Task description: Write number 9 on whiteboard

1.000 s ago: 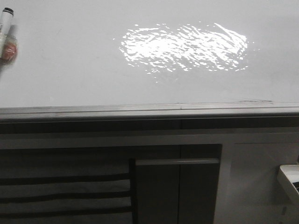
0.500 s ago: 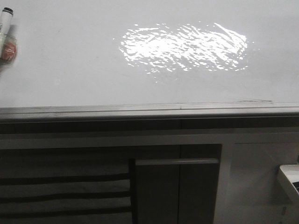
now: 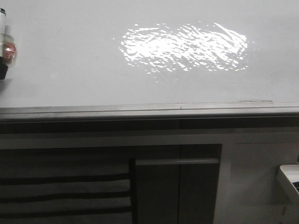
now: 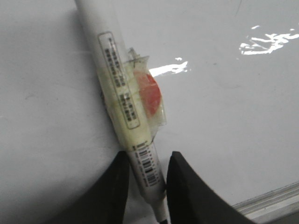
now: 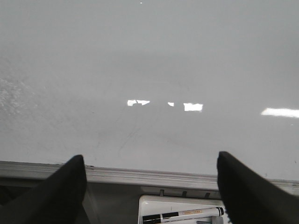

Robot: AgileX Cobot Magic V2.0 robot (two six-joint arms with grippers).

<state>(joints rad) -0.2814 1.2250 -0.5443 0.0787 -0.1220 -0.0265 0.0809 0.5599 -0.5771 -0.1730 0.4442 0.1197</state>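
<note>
The whiteboard [image 3: 70,70] is a large glossy white-grey board with a bright glare patch [image 3: 182,46] and a grey metal edge strip [image 3: 149,109]. No number 9 shows on it in any view. My left gripper [image 4: 148,158] is shut on a white marker [image 4: 117,79] wrapped in clear tape with a red patch, held over the board [image 4: 233,116]. In the front view the marker [image 3: 3,23] and a bit of the gripper [image 3: 2,71] show only at the far left edge. My right gripper [image 5: 150,157] is open and empty over the board's edge strip [image 5: 149,173].
Below the board stand grey cabinet panels [image 3: 177,186] and dark slats [image 3: 65,196]. A white tray [image 5: 159,205] holding a spare marker [image 5: 182,215] sits under the right gripper; the tray's corner shows in the front view [image 3: 289,179].
In the front view the held marker has slid further left, now half cut off by the frame edge, and a black part of the left gripper has come into sight below it.
</note>
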